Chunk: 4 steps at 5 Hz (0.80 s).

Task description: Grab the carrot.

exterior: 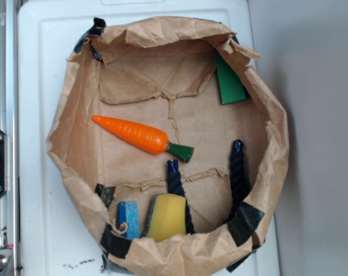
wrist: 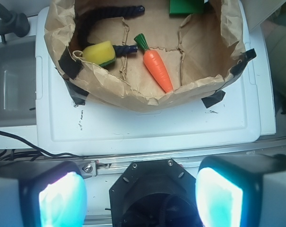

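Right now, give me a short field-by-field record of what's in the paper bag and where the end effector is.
container: brown paper bag, rim rolled down, on a white lid
carrot: lying flat mid-bag, untouched
sponge: yellow sponge against the bag wall, beside a blue sponge
rope: dark blue rope
block: green block at the far wall
end effector: open, outside the bag, holding nothing

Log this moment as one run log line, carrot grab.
phase: pre-approach | pincer: open, outside bag | carrot: flat on paper bag floor, untouched | nearby: yellow sponge, green block
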Tool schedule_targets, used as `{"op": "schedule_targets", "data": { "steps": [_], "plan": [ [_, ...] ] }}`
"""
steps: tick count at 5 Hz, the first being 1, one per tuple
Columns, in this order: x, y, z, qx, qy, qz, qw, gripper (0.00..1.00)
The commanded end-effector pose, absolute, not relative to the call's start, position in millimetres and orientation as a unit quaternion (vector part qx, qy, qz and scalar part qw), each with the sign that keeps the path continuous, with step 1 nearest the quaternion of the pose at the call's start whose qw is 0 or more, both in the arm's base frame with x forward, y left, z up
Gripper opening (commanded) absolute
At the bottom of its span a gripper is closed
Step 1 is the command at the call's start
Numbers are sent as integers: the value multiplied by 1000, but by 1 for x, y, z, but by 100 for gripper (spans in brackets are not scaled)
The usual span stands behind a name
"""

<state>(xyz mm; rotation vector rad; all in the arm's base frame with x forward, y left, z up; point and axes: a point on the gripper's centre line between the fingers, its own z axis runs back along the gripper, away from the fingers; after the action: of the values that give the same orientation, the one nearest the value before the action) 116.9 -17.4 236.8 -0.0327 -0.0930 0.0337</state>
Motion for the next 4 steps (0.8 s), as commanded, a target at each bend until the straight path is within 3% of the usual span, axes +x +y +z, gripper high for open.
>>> {"op": "schedule_targets", "data": {
  "steps": [1, 2, 4],
  "plan": [
    [117, -17, 237, -16, -46, 17, 999, 100],
    [127, -19, 227, -5, -51, 2, 999, 100],
    [170, -22, 224, -34, -72, -55, 995, 100]
  ]
}}
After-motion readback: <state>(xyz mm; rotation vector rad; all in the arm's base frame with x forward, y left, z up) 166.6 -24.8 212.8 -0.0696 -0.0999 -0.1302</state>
